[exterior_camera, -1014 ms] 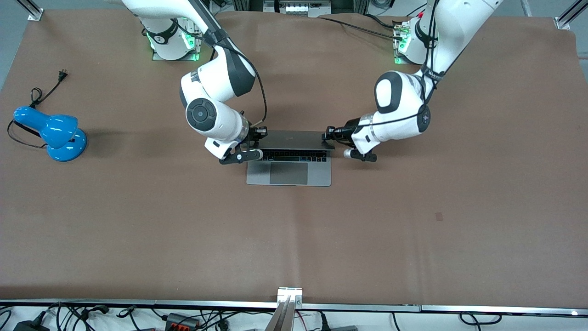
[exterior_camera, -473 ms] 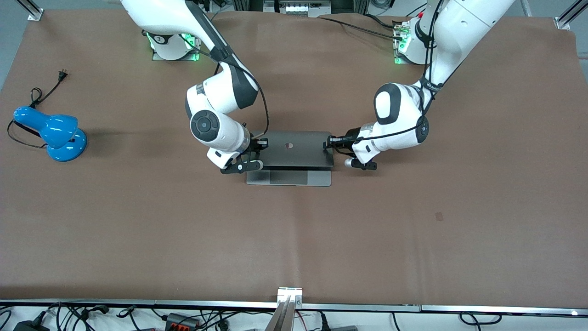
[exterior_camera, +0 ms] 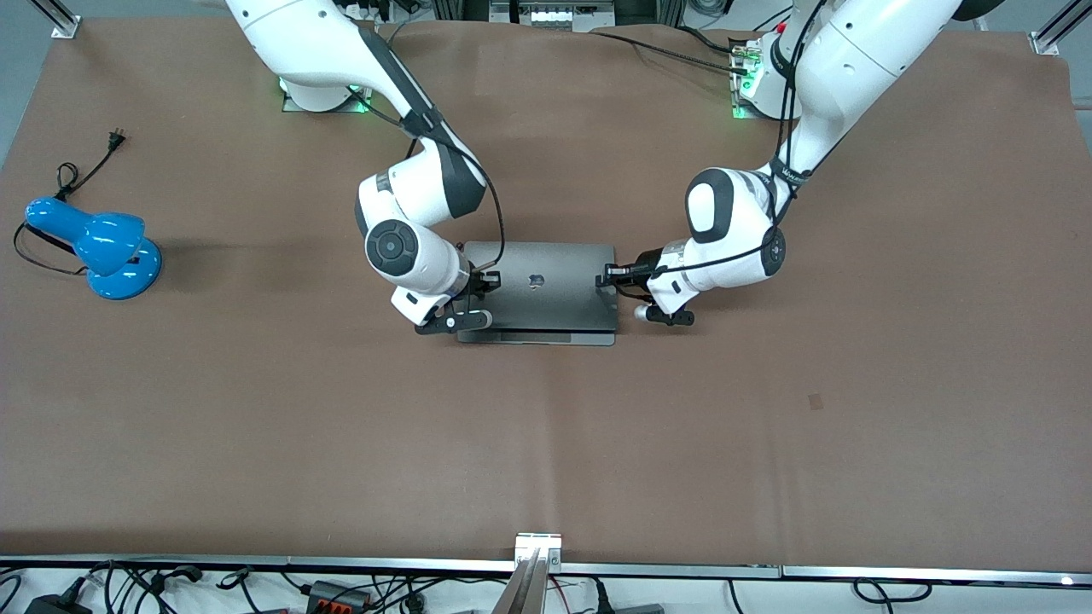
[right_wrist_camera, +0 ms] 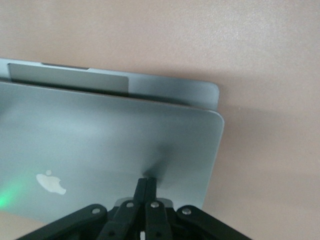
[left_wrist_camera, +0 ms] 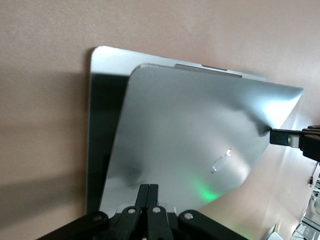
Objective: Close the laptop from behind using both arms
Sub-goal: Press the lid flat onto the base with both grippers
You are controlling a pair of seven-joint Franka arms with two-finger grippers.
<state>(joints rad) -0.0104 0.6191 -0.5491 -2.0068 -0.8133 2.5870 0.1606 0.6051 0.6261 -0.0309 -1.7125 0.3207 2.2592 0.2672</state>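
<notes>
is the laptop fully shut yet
No, the laptop lid is tilted above the base, with a strip of palm rest and trackpad showing.

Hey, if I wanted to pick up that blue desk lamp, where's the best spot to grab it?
Probably the narrow neck of the blue lamp, between shade and round base, coming from above. The bulbous shade and wide base look too broad for a claw, and the cord trails off toward the table's edge.

High front camera faces the bases; both close wrist cameras share the laptop [exterior_camera: 540, 288] lid.
</notes>
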